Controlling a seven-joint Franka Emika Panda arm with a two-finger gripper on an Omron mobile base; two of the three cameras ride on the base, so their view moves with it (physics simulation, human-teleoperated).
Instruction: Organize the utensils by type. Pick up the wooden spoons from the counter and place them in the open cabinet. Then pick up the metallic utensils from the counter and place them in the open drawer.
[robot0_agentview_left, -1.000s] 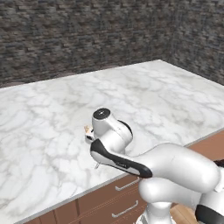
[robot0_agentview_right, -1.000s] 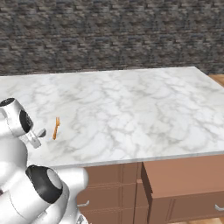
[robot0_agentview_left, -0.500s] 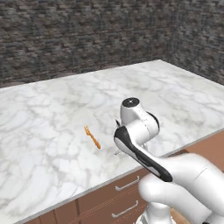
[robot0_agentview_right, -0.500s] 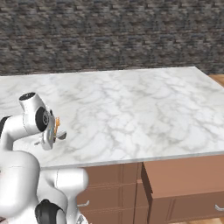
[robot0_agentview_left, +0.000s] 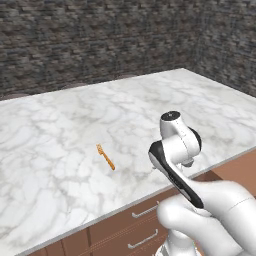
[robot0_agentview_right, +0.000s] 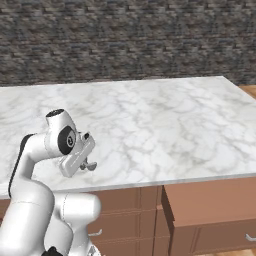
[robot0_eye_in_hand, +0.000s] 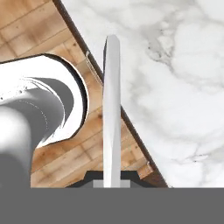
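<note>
My gripper (robot0_eye_in_hand: 112, 181) is shut on a pale silvery-white spoon (robot0_eye_in_hand: 111, 105), a metallic utensil that runs straight up the hand view past the counter's front edge. From the right, the gripper (robot0_agentview_right: 89, 164) hangs just over the counter (robot0_agentview_right: 150, 125) edge at the left. From the left, the gripper (robot0_agentview_left: 187, 162) sits low behind the white hand. A slim orange-brown fork (robot0_agentview_left: 105, 156) lies flat on the marble counter (robot0_agentview_left: 75, 130), to the left of the hand. The open drawer (robot0_agentview_right: 210, 200) juts out below the counter on the right. The wooden spoons and the open cabinet are out of view.
Brown cupboard fronts with silver handles (robot0_agentview_left: 142, 213) run below the counter. A dark stone wall (robot0_agentview_right: 125, 40) backs it. A wooden floor (robot0_eye_in_hand: 52, 35) lies under the hand.
The arm has swung right along the counter's front edge with the spoon. That uncovered the fork in the left base view and hid it behind the hand in the right one.
</note>
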